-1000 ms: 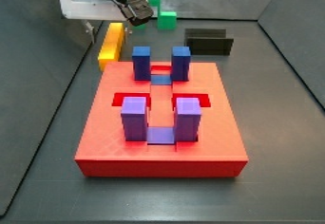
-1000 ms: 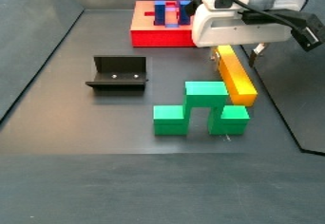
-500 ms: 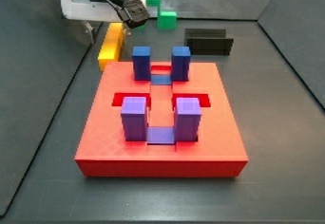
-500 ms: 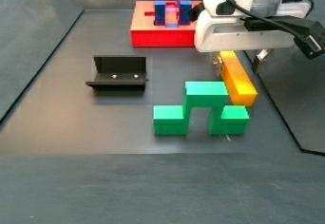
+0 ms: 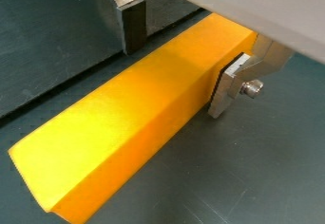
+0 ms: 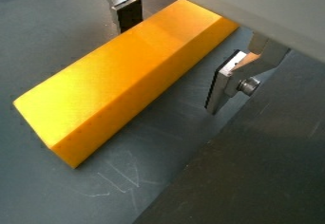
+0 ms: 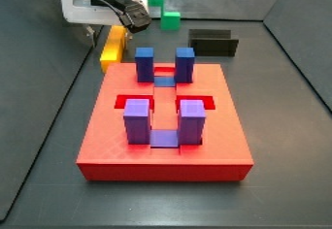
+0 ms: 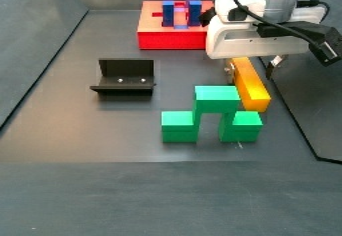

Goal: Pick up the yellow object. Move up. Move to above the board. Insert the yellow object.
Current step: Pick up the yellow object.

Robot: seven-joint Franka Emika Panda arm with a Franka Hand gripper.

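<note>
Both wrist views show the gripper [image 5: 184,52] lowered over one end of the yellow object [image 5: 133,123], jaws parted, with one silver finger plate [image 5: 128,21] on each long side of the bar. One finger [image 6: 229,79] stands clear of the bar's side; whether the dark pad of the finger opposite touches it cannot be told. Nothing is clamped.

The yellow object is a plain rectangular bar with a smooth matte top face, sharp straight edges and darker orange sides. It lies flat on the dark grey floor [image 8: 80,130]. In a side view its long axis runs from the green blocks [image 8: 210,115] toward the board [image 8: 171,30]; its near end lies just beside the green blocks, and its far end is hidden under the gripper [image 8: 254,62].

The board [image 7: 162,126] is a thick red rectangular slab with recessed slots and upright blue and purple posts [image 7: 138,121]. In a side view the yellow object [image 7: 113,47] lies beside the board's far left corner, parallel to its edge, between the board and the sloping floor edge. The fixture [image 8: 123,78] stands apart on open floor, with bare floor around it.
</note>
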